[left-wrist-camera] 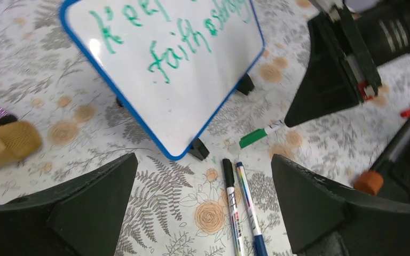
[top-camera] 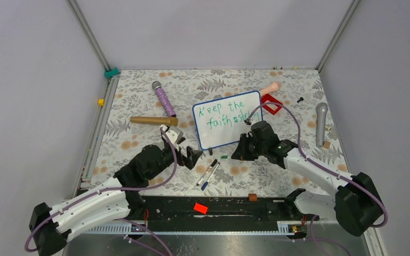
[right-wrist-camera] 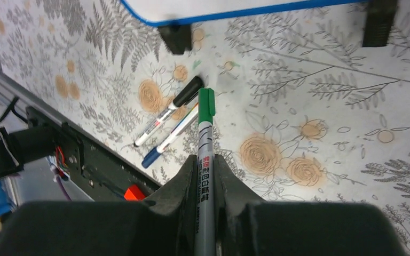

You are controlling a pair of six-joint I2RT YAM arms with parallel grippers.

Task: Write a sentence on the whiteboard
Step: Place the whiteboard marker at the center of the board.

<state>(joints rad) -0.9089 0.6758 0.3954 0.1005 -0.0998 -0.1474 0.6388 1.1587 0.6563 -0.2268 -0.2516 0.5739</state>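
Status: the sentence (top-camera: 225,114) reads complete in two green lines on the whiteboard (top-camera: 225,136), which stands tilted on its short black feet just ahead of both grippers.

Right gripper (right-wrist-camera: 207,165): clamped on a green marker (right-wrist-camera: 206,114), whose green end juts out past the fingertips and points down at the table (right-wrist-camera: 320,80). That end looks capped, though this is a judgement. The whiteboard's lower rim lies just beyond the marker tip.

Left gripper (top-camera: 193,156): jaws spread wide, nothing between them. The whiteboard's near corner and one foot sit directly ahead of its fingertips.

Risks noted:
- Two loose pens (right-wrist-camera: 166,128) lie just to the left of the marker tip. A release here could land the marker on them, or set it rolling.
- Either gripper pushing forward would strike the rim or a foot. The whiteboard looks light and would likely slide or tip.
- Fresh ink smears easily, and the last word crowds the rim on the right gripper's side. A finger or cable brushing it would spoil the writing
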